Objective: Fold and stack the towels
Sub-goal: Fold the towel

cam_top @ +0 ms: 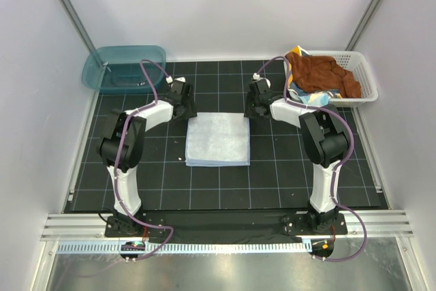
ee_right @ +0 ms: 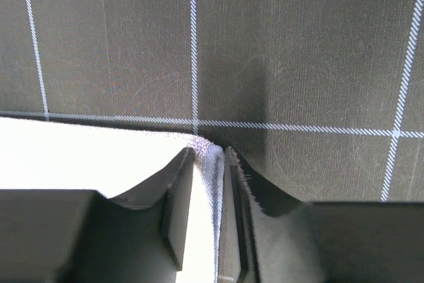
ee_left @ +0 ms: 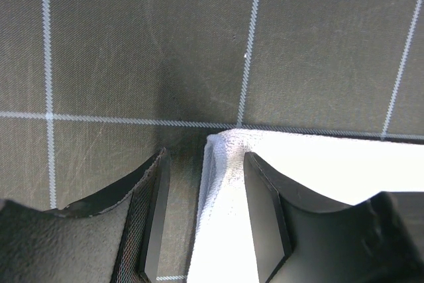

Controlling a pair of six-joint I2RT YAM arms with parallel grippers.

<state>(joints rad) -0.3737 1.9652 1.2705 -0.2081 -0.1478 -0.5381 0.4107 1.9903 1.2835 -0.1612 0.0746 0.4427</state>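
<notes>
A pale blue towel (cam_top: 218,140) lies folded into a flat square on the black grid mat (cam_top: 286,182) between the arms. My left gripper (cam_top: 182,110) is at its far left corner. In the left wrist view the gripper (ee_left: 204,183) is open, its jaws straddling the towel's corner (ee_left: 318,164) with a gap on the left side. My right gripper (cam_top: 253,109) is at the far right corner. In the right wrist view it (ee_right: 211,167) is closing on the towel's corner edge (ee_right: 79,154). A rust-brown towel (cam_top: 320,73) and a navy one with yellow border (cam_top: 297,53) lie heaped in the basket.
A white lattice basket (cam_top: 362,80) stands at the back right and holds the heaped towels. A teal plastic tub (cam_top: 125,67) stands at the back left. White walls enclose the mat on three sides.
</notes>
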